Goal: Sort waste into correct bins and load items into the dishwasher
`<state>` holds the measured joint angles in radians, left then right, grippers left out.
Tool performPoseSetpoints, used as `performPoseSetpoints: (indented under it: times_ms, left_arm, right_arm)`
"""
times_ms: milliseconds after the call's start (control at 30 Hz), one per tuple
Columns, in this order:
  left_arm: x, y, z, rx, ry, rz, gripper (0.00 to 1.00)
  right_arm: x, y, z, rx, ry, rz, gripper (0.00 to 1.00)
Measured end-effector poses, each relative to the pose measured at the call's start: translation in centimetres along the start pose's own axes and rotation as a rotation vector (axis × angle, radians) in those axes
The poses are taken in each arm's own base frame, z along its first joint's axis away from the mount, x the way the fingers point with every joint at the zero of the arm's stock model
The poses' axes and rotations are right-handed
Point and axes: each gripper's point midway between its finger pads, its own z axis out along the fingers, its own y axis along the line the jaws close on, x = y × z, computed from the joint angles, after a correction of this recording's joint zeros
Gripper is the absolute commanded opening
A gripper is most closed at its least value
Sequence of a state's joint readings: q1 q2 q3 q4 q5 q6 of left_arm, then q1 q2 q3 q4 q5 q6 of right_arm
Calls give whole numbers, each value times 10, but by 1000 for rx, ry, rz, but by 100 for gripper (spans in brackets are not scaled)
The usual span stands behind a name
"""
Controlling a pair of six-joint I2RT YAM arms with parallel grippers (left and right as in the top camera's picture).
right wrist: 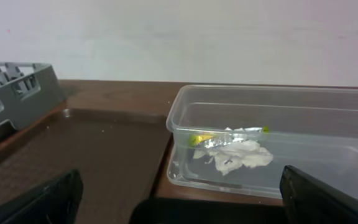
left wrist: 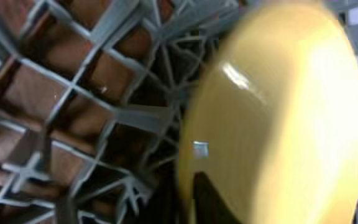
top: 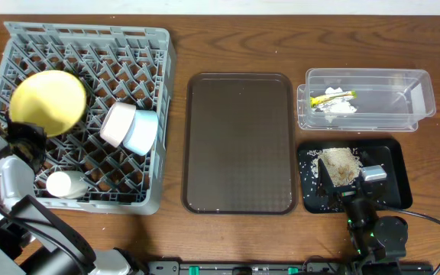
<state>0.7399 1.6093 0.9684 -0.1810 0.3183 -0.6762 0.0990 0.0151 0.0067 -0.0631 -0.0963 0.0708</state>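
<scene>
1. Yellow is half of what the left claw (left wrist: 213, 199) looks at. It sits hard against the round yellow plate (top: 48, 101) with one dark finger overlapping the plate's edge. I cannot tell whether it is clamped on or has let go.
2. Around that claw, the plate stands tilted among the pegs of the square grey plastic dish rack (top: 90, 34). Beyond the plate, a white bowl (top: 117, 124) and a light blue bowl (top: 141, 132) lean touching in the same rack.
3. The right claw (right wrist: 179, 199) is spread wide with nothing in it. It hovers over the shallow black rectangular tray (top: 394, 156), with beige crumbly food scraps (top: 340, 163) at its tips.
4. Farther ahead of it, the clear plastic rectangular tub (top: 426, 92) holds the yellow-green snack wrapper (top: 334, 96) and the crumpled white tissue (top: 342, 108).
5. To my eye the waste is sorted, and seating the plate is the step in hand. The next move likely calls for a clean release and a careful retreat without tipping the plate.
</scene>
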Motion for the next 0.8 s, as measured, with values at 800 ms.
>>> performPoseSetpoints:
  times_ms: [800]
  left_arm:
    - [-68, -72, -144, -60, -564, 809, 8]
  right_arm:
    - [0, 0, 0, 0, 0, 0, 99]
